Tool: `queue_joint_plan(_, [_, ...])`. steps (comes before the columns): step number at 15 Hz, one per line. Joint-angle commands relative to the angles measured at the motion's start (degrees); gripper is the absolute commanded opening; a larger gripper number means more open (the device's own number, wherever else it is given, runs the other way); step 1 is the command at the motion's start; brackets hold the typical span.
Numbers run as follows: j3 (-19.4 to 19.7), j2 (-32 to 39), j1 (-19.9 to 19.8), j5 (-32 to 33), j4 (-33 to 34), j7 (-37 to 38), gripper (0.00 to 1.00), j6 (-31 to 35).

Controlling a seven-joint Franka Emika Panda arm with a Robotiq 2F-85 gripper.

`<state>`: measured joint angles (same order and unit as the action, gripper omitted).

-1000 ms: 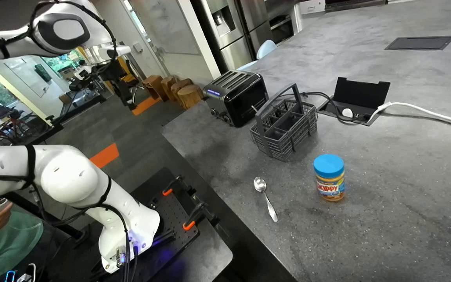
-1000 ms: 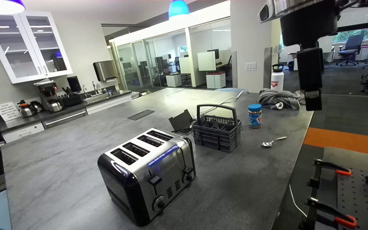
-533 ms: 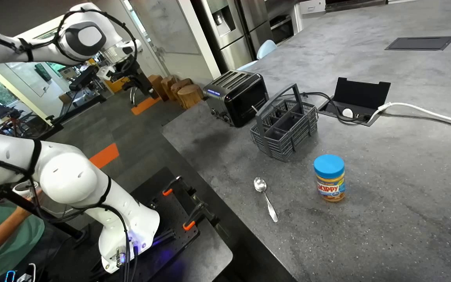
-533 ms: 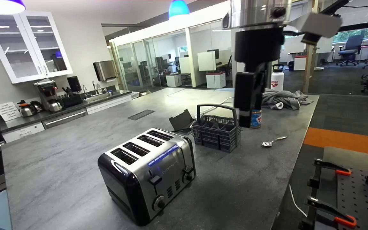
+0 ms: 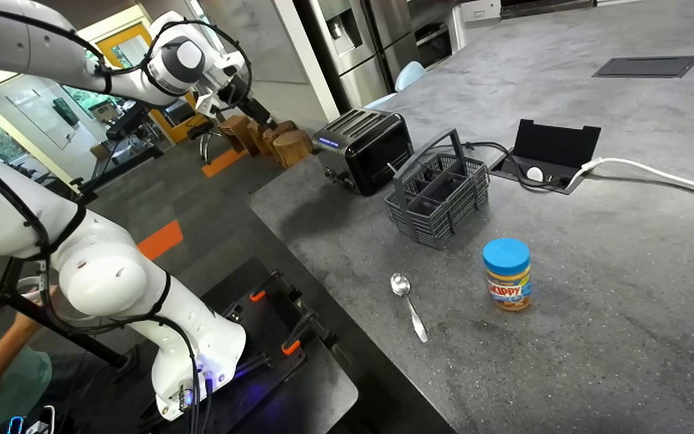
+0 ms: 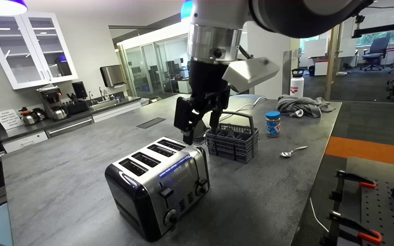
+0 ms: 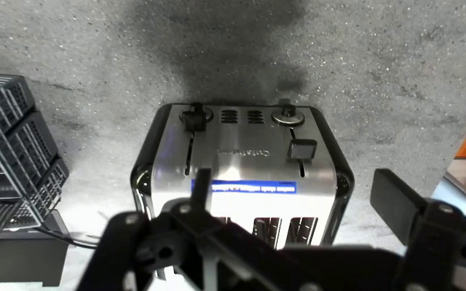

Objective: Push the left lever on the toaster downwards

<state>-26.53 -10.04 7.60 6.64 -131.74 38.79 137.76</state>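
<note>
I'm hovering with my gripper [image 7: 295, 182] spread wide and empty, apart from the toaster [image 7: 243, 166], whose raised left lever [image 7: 302, 149] is sitting below me, lined up with the gap between my fingers [image 7: 392, 204], so pressing is probably calling for bringing them together.

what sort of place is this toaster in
Most likely an office kitchen or break room: the exterior views show a coffee maker, a steel-fronted refrigerator and, farther back, an office chair.
</note>
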Motion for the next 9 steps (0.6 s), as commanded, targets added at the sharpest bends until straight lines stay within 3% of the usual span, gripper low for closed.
queue_joint_plan(1, [2.4,1.4,2.7,0.6,0.9,0.4,1.0,0.1])
queue_joint_plan(6, [2.6,2.9,3.9,0.5,2.1,0.3,1.0,0.1])
queue_joint_plan(8, [2.5,5.7,3.5,3.3,4.2,4.9,1.0,-0.3])
queue_joint_plan(9, [2.5,7.6,3.5,5.2,5.7,7.3,0.75,-0.7])
